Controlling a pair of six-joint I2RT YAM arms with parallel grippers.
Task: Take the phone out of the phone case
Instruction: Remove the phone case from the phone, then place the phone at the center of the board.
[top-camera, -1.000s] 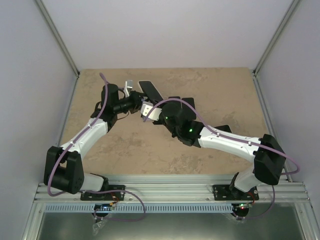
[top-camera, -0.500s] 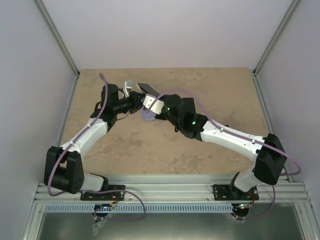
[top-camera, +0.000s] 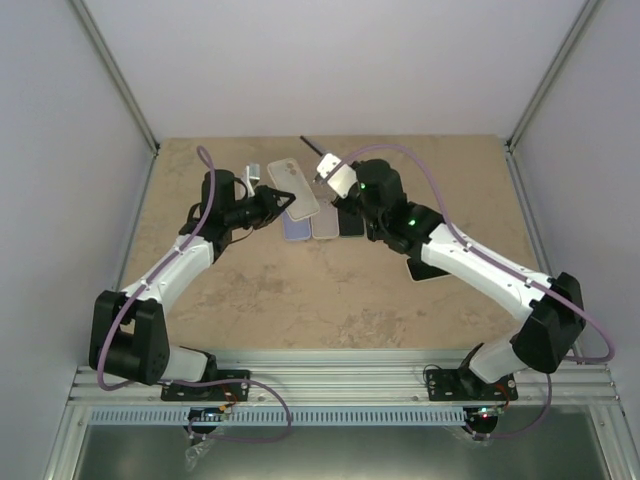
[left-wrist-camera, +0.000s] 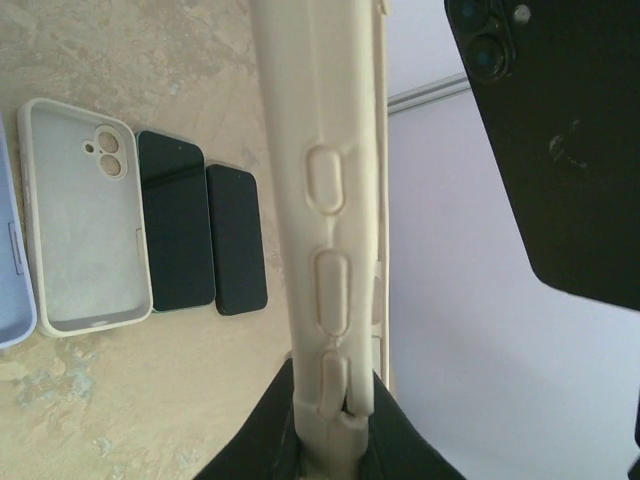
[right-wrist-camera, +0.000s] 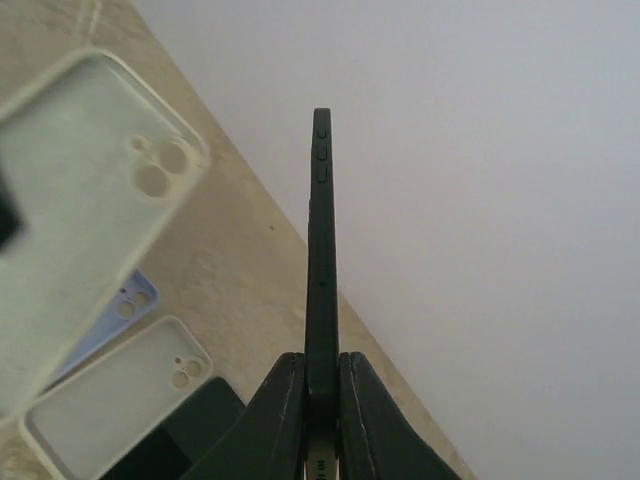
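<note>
No text, label, brand, number or sign can be read in any view. On the back of the black phone (left-wrist-camera: 560, 150) a faint pale mark is seen, but it is too blurred to be made out.
</note>
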